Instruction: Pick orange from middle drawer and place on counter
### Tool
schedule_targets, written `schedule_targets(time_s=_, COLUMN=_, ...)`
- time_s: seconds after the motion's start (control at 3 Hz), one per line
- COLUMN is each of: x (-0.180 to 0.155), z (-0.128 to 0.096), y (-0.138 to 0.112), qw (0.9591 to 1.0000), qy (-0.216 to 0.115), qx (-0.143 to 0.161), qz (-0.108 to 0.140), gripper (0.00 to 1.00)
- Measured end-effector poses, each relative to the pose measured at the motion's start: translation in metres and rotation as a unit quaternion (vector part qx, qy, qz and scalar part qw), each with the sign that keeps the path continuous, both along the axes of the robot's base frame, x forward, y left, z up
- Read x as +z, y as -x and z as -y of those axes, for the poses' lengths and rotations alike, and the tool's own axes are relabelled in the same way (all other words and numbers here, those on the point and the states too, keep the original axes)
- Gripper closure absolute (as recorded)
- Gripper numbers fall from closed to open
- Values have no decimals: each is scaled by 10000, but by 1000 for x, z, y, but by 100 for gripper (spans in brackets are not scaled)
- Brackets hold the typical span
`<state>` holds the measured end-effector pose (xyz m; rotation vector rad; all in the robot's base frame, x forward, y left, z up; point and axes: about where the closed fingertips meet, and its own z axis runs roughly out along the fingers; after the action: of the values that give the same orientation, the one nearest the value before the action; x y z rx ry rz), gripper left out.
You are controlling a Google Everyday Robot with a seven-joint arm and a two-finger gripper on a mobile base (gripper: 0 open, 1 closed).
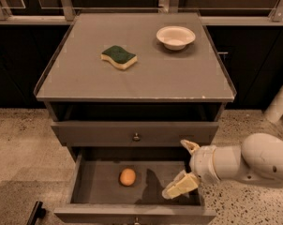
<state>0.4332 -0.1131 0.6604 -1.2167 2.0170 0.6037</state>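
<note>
Inside middle drawer [97,189]: orange [127,176], left of centre.
Jaws: spread apart, at drawer's right end, pointing left.
Arm [254,161]: level, stretched in from right.

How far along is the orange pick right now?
Done: the middle drawer stands open. In hand: the open gripper is over the drawer's right side, apart from the orange on the drawer floor. Left: grasp the orange, lift it out, set it on the counter, where a sponge and bowl sit.
</note>
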Motion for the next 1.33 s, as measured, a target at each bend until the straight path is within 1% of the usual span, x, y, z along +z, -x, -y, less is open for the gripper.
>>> schedule_targets(time_s=0.33, x=-38, z=-8, y=5, qw=9990, qy=-225, qx=-362, qz=117, gripper=0)
schedule_targets(time_s=0.67, x=-78, z=-14, y=-3, qw=9966, qy=-450, qx=-684, qz=124, gripper=0)
schedule_targets(time_s=1.0, x=-119, z=-24, y=-15, qw=9946, qy=-574, qx=-864, qz=47, gripper=0)
schedule_targets(time_s=1.33, x=-119, z=-24, y=-15, qw=9946, qy=-575, qx=-864, qz=47, gripper=0)
